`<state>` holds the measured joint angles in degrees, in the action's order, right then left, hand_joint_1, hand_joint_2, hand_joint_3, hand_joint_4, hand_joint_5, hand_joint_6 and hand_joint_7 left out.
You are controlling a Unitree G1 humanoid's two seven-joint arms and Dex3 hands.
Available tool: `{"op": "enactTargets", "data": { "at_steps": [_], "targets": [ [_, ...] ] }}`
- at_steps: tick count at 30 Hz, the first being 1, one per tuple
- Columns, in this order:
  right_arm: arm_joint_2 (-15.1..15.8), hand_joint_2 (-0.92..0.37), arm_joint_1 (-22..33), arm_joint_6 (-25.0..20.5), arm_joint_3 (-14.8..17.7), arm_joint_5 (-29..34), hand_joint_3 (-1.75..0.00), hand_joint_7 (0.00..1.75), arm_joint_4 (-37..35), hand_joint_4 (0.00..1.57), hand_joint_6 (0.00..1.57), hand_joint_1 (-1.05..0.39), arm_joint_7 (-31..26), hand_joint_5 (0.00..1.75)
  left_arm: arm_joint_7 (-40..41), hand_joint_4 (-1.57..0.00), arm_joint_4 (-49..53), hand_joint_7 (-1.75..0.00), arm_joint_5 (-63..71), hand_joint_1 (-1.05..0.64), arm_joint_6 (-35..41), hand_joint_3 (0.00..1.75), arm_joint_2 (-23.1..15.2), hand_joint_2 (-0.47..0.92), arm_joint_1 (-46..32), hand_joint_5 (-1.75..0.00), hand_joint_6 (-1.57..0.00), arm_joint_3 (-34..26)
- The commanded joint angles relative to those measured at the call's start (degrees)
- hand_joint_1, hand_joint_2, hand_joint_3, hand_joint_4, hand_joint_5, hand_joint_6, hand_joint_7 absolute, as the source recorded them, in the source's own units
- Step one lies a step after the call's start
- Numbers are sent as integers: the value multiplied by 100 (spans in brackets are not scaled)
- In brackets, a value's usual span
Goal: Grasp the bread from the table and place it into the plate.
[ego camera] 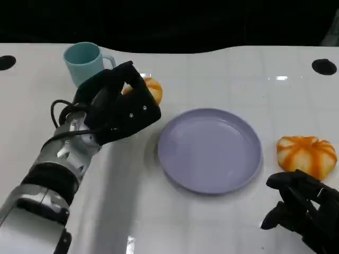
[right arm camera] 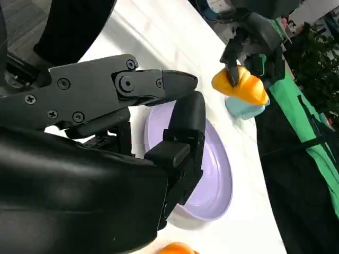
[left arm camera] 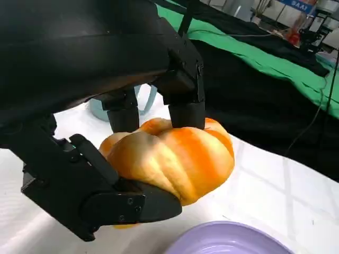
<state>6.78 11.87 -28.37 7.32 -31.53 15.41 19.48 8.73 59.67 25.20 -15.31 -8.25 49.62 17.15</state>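
The left hand [ego camera: 117, 108] has its black fingers [left arm camera: 185, 103] clamped around an orange-and-cream pumpkin-shaped bread roll [left arm camera: 172, 156], lifted clear of the glossy white worktop [ego camera: 222, 69], just left of the round lilac plate [ego camera: 210, 150]. A pale blue mug [ego camera: 85, 62] stands behind the hand. Over on the right, a second orange-striped roll [ego camera: 307, 154] sits on the worktop beside the plate, and the right hand [ego camera: 304, 209] hovers near it, fingers apart, holding nothing.

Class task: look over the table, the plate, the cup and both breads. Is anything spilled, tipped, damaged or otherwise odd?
Nothing stands out. The cup is upright, the plate lies flat, one bread is held in the left robot hand, and the other bread sits intact.
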Motion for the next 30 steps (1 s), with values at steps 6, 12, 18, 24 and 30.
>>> {"op": "enactTargets", "data": {
  "at_steps": [6,12,18,24,30],
  "targets": [
    [90,-92,-16,105,43,44,-29,116,-15,59,54,-47,70,147,-399,-80,-536,-175,175,-6,-854,120,152,47,313,-175,-68,366],
    [90,-92,3,138,57,48,-29,116,-10,59,54,-46,123,147,-347,-89,-213,-175,500,-15,-1251,122,465,48,520,-175,-72,738],
    [69,-92,19,167,69,34,-30,115,-25,59,53,-46,160,148,-309,-93,100,-175,766,-19,-1380,116,657,55,641,-175,-75,1009],
    [58,-92,40,164,54,39,-30,115,10,59,53,-46,150,148,-298,-88,366,-175,1062,-19,-1225,100,787,63,730,-175,-71,1249],
    [59,-92,45,180,52,31,-29,115,3,58,53,-46,187,148,-509,-82,410,-141,1166,-18,-1109,106,749,59,811,-175,-78,1340]
  ]
}}
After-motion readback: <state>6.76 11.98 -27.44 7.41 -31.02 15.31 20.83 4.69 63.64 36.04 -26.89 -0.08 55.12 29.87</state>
